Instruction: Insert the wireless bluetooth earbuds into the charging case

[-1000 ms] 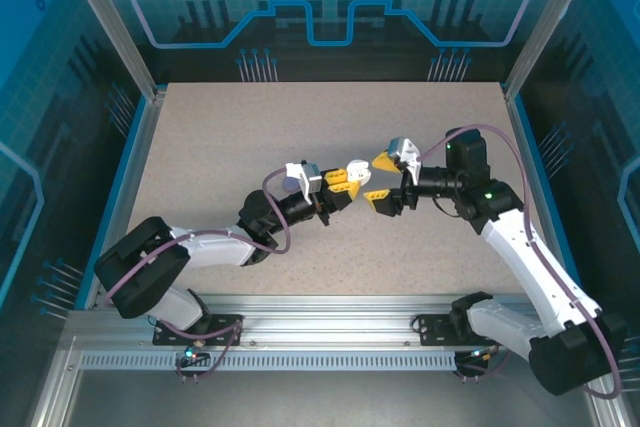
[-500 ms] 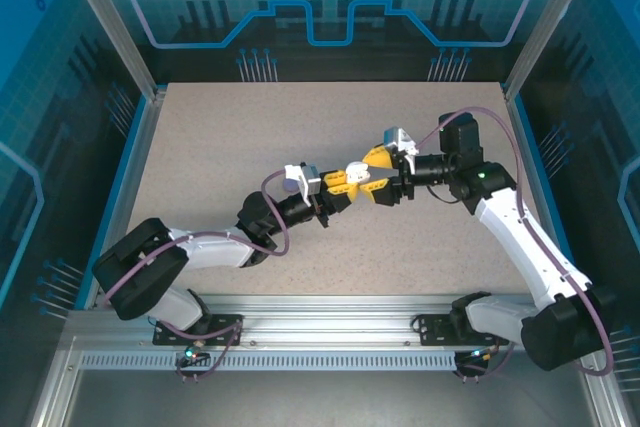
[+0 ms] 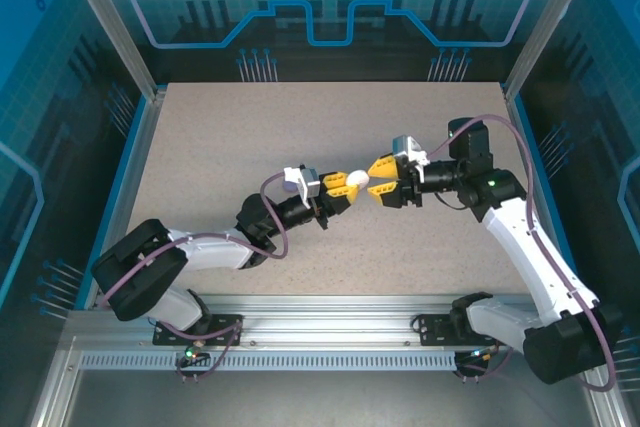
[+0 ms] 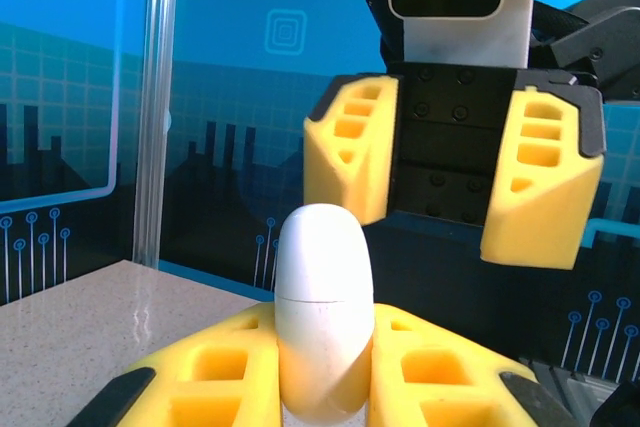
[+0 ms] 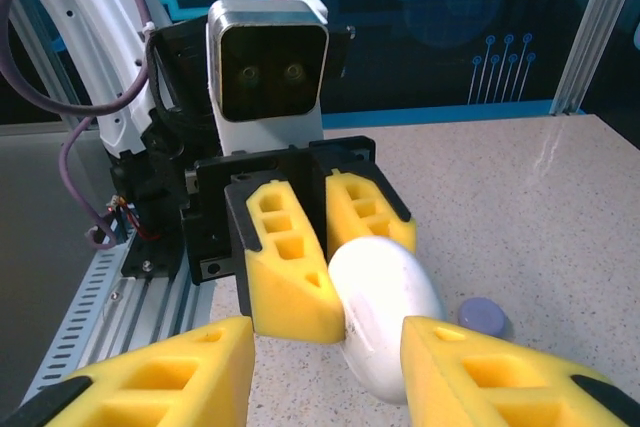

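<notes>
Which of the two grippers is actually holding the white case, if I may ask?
The left gripper: its jaws clamp the white case, while the right gripper has its jaws apart.

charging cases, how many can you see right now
2. A white case is clamped in the left gripper. A small purple round one, seemingly a case too, lies on the table. Others may be hidden beneath the arms.

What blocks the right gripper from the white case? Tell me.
Nothing visible. The case, clamped in the left gripper, faces the right gripper with only open air between them. The right jaws stand open toward it.
</notes>
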You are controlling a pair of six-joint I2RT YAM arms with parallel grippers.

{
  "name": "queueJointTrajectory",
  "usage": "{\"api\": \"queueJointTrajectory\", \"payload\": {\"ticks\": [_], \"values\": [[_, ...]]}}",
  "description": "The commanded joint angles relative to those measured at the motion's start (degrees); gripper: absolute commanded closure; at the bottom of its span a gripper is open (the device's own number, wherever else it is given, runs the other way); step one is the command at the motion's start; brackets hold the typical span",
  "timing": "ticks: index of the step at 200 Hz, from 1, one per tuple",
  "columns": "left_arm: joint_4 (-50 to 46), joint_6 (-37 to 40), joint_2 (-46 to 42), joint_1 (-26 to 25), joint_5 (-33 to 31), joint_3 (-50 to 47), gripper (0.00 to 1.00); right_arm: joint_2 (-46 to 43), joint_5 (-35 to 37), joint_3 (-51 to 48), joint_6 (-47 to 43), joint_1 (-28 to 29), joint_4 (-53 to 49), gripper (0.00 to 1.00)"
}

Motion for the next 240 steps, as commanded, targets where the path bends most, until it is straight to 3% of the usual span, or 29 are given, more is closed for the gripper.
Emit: {"api": "queueJointTrajectory", "payload": {"ticks": [1,31,81,143,201,240], "values": [[1.87,0.57,-0.88,0.01,-0.27,0.0,0.79,-1.02,2.04,-1.87,2.03,-0.97,3.18,0.56],[1.84,0.41,-0.92,0.06,0.53,0.26,0.79,-0.43,3.81,-2.66,0.11,-0.9,5.65,0.56],[1.84,-0.33,-0.78,-0.02,1.97,0.97,0.79,3.25,-1.57,-0.28,-8.81,-0.98,0.35,0.57],[1.82,-0.5,-0.69,-0.02,2.02,0.89,0.79,9.17,-8.61,6.04,-17.53,-0.99,-9.8,0.77],[1.82,-0.08,-0.78,0.06,1.54,0.61,0.78,11.81,-9.84,8.59,-21.93,-0.99,-14.1,0.91],[1.81,-0.04,-0.6,0.05,0.24,0.15,0.7,11.83,-9.78,8.33,-22.43,-0.99,-14.54,0.95]]}}
